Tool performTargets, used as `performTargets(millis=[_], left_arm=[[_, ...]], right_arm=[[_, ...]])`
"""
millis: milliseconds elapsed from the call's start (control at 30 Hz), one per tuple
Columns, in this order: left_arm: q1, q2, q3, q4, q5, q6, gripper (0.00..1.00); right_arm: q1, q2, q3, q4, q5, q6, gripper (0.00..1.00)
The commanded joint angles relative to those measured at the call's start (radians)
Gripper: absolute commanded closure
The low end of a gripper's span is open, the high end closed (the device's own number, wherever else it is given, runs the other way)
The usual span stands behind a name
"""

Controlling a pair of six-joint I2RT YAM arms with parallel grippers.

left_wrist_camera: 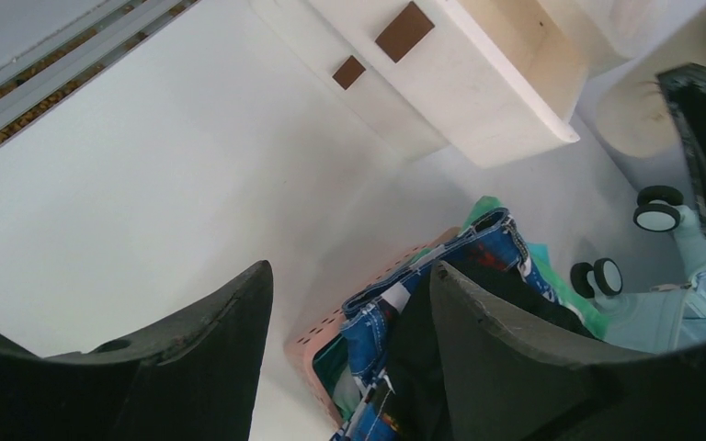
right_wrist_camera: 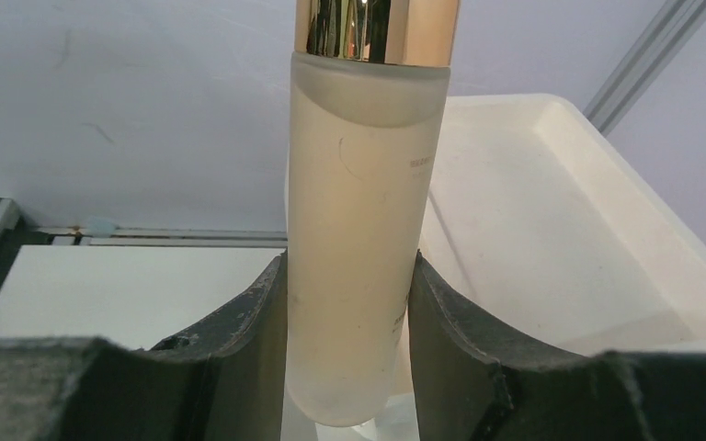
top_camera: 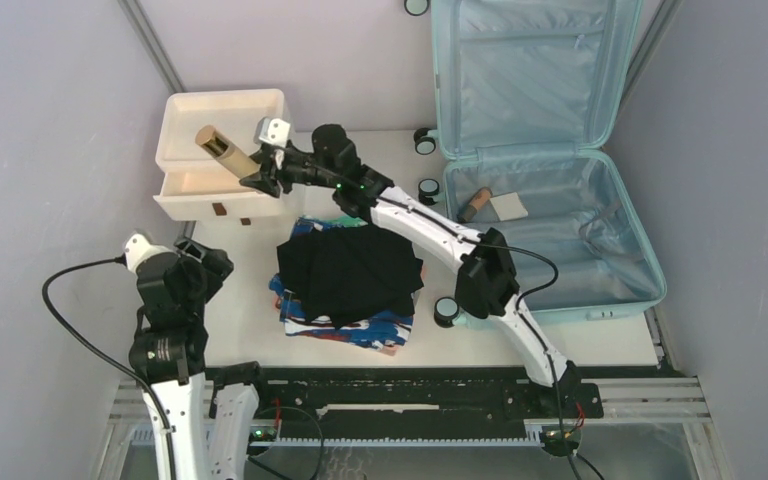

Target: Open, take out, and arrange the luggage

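Right gripper (right_wrist_camera: 349,276) clamps a gold-capped bottle (right_wrist_camera: 358,184), apparently arranging the open luggage (top_camera: 560,255) contents; next, it needs lowering into the tray (right_wrist_camera: 533,211) just ahead.

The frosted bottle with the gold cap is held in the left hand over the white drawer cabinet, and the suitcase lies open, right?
Not quite. The right hand holds the frosted bottle, as the right wrist view shows; the left hand is open and empty. The rest stands: it is over the white drawer cabinet, and the suitcase lies open.
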Motion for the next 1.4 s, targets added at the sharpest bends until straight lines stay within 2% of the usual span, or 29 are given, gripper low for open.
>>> performTargets(millis=[0, 133, 300, 500, 700, 833, 1367], left_arm=[[0.006, -0.022, -0.035, 0.010, -0.006, 0.025, 0.32], [0.004, -0.015, -0.047, 0.010, 0.015, 0.024, 0.32], [0.005, -0.004, -0.046, 0.011, 0.025, 0.032, 0.32], [0.005, 0.003, -0.049, 0.017, 0.033, 0.040, 0.31], [0.005, 0.015, -0.053, 0.030, 0.040, 0.041, 0.31], [0.006, 0.022, -0.054, 0.035, 0.044, 0.043, 0.31], [0.006, 0.028, -0.039, 0.028, 0.049, 0.042, 0.30]], right_arm=[[0.015, 0.035, 0.094, 0.221, 0.082, -0.038, 1.00], [0.023, 0.071, 0.105, 0.243, 0.103, -0.068, 0.98], [0.029, 0.103, 0.099, 0.236, 0.127, -0.118, 0.88], [0.028, 0.118, 0.096, 0.224, 0.152, -0.174, 0.86], [0.030, 0.128, 0.055, 0.211, 0.144, -0.236, 0.72], [0.027, 0.132, 0.034, 0.214, 0.141, -0.238, 0.62], [0.024, 0.150, 0.029, 0.251, 0.122, -0.189, 0.44]])
